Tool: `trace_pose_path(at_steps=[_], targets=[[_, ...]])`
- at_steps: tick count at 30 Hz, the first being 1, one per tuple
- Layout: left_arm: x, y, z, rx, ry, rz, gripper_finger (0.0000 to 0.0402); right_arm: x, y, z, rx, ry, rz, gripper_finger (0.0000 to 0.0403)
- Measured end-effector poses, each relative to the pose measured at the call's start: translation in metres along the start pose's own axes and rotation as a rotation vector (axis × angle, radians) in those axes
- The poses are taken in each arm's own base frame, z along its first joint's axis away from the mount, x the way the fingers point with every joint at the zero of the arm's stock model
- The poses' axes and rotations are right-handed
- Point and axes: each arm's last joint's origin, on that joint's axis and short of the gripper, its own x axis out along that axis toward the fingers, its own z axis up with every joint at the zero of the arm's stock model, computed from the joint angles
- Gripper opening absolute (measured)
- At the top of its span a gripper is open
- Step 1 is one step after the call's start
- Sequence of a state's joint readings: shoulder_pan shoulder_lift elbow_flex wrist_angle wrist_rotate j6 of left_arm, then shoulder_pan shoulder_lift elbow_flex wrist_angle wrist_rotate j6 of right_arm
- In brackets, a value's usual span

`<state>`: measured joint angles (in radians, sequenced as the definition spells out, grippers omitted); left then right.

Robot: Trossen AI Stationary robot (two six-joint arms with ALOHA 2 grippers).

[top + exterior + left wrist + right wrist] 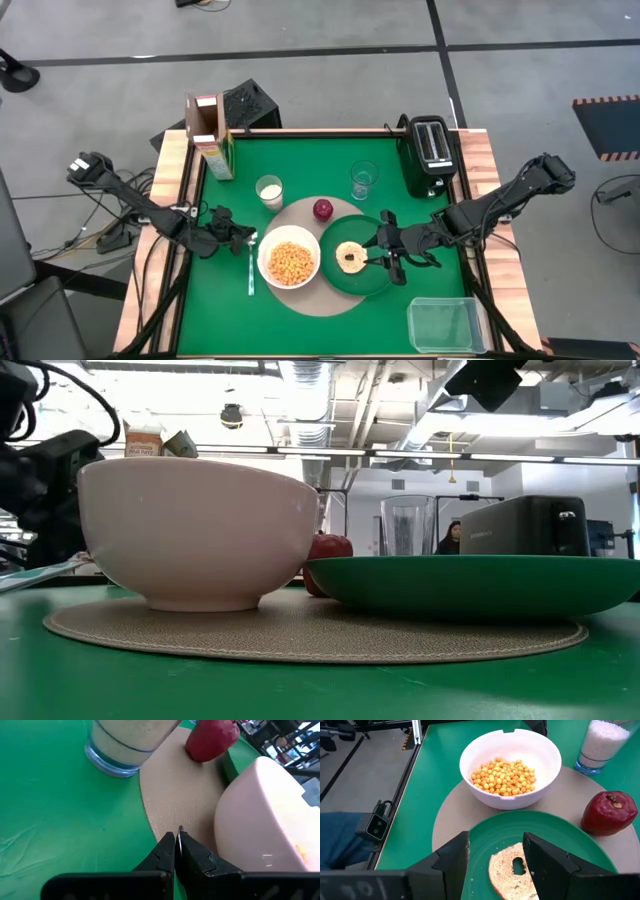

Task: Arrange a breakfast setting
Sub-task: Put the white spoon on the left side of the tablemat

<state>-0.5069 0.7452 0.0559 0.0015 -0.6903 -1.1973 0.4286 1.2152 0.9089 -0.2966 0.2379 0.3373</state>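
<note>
1. Right gripper point(372, 252): dark fingers spread apart, holding nothing, hovering over the green plate point(385, 283). The round toasted bread point(351, 257), with a small hole in its middle, lies flat on the plate directly under and between the fingertips.
2. Green plate: glossy, shallow, round; it overlaps the edge of the round tan mat point(300, 219), whose surface looks woven and matte.
3. White bowl point(289, 261): smooth, deep, sits on the mat just beyond the right gripper, filled with small round orange cereal balls point(502, 775).
4. Red apple point(323, 209): shiny, stem dimple up, on the mat just beside the plate.
5. Left gripper point(244, 240): fingers pressed together, a thin spoon between them, tips low at the mat's edge just beside the bowl. The thin silver spoon point(251, 270) is held over the green tabletop.
6. Small cup point(268, 192) of milky white stands ahead of the left gripper, off the mat.
7. Clear glass point(363, 180): upright, well beyond the right gripper, near the black toaster point(431, 153).
</note>
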Motion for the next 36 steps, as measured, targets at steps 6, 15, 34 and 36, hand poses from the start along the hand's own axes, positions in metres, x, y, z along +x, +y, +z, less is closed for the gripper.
trace_pose_path(at_steps=[6,15,34,36], targets=[[0.002,0.007,-0.004,-0.002,0.0,-0.009,0.0,0.0,0.0,0.0,0.006,0.0,0.0,0.0216],[0.006,0.008,-0.006,-0.004,0.03,-0.01,0.0,0.0,-0.002,0.001,0.01,-0.011,-0.027,0.0216],[0.025,0.01,-0.005,0.03,0.077,0.051,0.0,0.002,-0.008,0.003,0.029,-0.019,-0.05,0.0216],[0.025,0.01,-0.005,0.03,0.076,0.052,0.0,0.002,-0.008,0.003,0.029,-0.019,-0.05,0.0216]])
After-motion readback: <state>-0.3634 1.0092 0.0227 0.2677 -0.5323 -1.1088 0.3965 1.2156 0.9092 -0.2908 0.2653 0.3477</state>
